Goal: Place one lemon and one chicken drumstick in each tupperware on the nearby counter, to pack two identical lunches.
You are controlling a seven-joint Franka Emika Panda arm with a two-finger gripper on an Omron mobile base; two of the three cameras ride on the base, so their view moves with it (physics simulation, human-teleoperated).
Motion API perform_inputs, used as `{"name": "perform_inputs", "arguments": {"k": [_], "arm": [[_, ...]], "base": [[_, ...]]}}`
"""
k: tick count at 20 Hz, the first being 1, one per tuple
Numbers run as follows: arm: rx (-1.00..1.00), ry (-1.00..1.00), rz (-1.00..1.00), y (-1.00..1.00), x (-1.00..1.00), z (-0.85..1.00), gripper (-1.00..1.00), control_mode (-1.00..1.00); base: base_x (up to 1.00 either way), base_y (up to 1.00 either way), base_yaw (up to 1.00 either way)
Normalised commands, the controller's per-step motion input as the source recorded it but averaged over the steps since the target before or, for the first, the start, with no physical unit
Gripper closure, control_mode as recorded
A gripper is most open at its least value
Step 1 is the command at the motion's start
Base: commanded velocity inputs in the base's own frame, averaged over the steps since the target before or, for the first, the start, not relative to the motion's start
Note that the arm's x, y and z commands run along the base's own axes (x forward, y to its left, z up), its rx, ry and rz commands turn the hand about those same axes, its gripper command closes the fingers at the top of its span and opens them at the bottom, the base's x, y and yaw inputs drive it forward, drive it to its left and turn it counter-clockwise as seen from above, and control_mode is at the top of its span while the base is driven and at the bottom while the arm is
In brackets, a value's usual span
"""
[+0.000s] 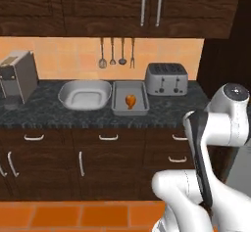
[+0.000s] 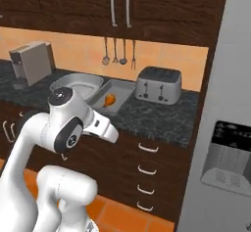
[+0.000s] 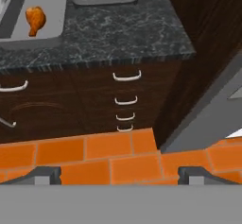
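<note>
counter point(image 3: 118, 34), drumstick point(image 3: 35, 20) far from open claw point(image 3: 118, 175)

Speckled grey-black counter point(image 1: 44, 109), orange drumstick point(image 1: 130, 101)

Kitchen: dark wooden cabinets point(image 1: 98, 6) above an orange tiled backsplash point(image 1: 73, 55); orange tiled floor point(image 3: 94, 157) below the drawers point(image 3: 125, 100).

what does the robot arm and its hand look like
The arm is glossy white with rounded, tube-like links, dark grey joint caps and a dark stripe along one link; one cap bears a small round logo. The hand has two small dark grey fingertips. No cables show.
</note>
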Motion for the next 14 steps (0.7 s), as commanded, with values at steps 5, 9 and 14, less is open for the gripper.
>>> {"name": "perform_inputs", "arguments": {"k": [5,9,14], "arm": [[0.00,0.00,0.00,0.00,0.00,0.00,-1.00,1.00],[0.00,0.00,0.00,0.00,0.00,0.00,-1.00,1.00],[0.00,0.00,0.00,0.00,0.00,0.00,-1.00,1.00]], "base": [[-1.00,-1.00,-0.29],[-1.00,-1.00,-0.37],[-0.24,-1.00,-0.19]]}}
